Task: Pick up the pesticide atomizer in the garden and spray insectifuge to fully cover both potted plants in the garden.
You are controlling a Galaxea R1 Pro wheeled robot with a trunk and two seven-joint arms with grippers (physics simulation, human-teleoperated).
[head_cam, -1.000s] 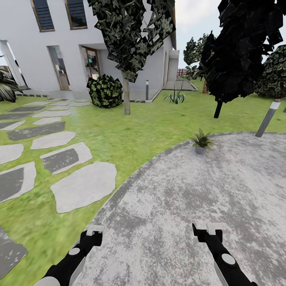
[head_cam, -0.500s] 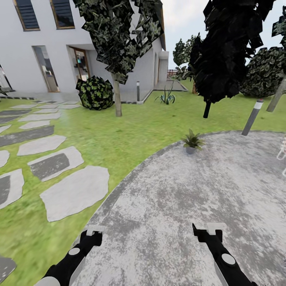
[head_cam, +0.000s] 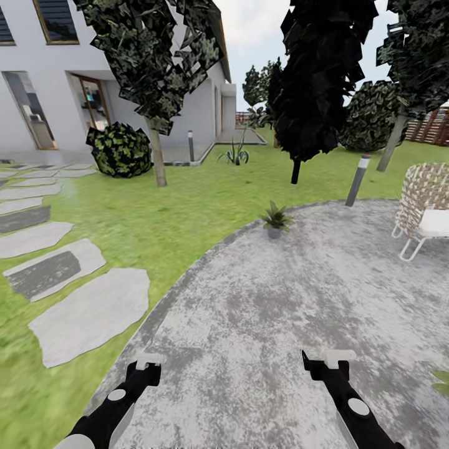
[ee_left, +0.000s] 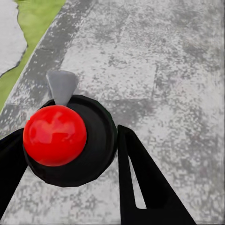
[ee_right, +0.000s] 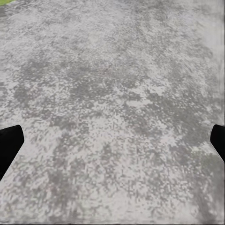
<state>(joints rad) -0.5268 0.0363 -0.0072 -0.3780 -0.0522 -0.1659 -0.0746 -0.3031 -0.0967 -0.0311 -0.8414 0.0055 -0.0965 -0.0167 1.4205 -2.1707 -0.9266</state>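
Note:
One potted plant (head_cam: 274, 221), with narrow dark spiky leaves in a grey pot, stands at the far rim of the round grey stone patio (head_cam: 299, 293), well ahead of both arms. A bit of green leaf (head_cam: 441, 379) pokes in at the right edge. The pesticide atomizer is in view in the left wrist view. My left gripper (head_cam: 148, 364) and right gripper (head_cam: 330, 362) hover low over the patio, the left holding the pesticide atomizer, the right open and empty. In the left wrist view, black fingers (ee_left: 140, 187) frame a red dome on a black disc (ee_left: 55, 135). The right wrist view has dark fingertips (ee_right: 9, 143) spread wide over bare stone.
A wicker chair (head_cam: 427, 196) with a white cushion stands at the patio's right. A bollard light (head_cam: 357, 179) and dark trees (head_cam: 312, 81) line the far lawn (head_cam: 187, 206). Stepping stones (head_cam: 90, 315) cross the grass at left, toward the white house (head_cam: 50, 81).
The camera has turned right, so the whole scene has slid left. The wicker chair and fence have come into view. Both arms hold the same pose.

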